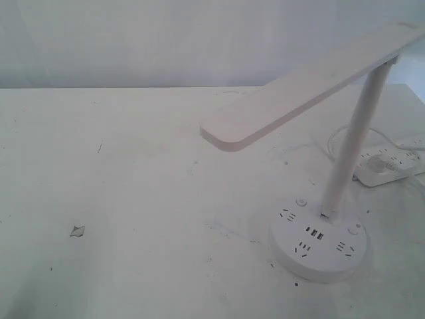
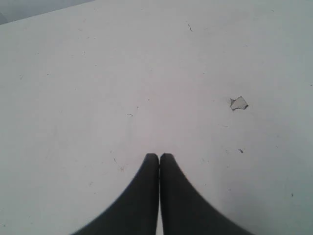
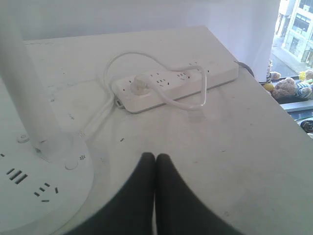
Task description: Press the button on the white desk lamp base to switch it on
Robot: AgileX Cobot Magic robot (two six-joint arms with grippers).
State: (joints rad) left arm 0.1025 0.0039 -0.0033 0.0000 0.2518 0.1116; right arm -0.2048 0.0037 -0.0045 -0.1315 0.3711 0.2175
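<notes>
The white desk lamp stands at the right of the exterior view, its long flat head on a slanted stem. Its round white base carries socket slots, USB ports and two small buttons. No arm shows in the exterior view. In the right wrist view my right gripper is shut and empty over bare table, just beside the base, whose button lies close by. My left gripper is shut and empty above bare table.
An oblong white power strip with a plug and looped cable lies behind the lamp, also at the exterior view's right edge. A paint chip marks the table. The table edge runs near the strip.
</notes>
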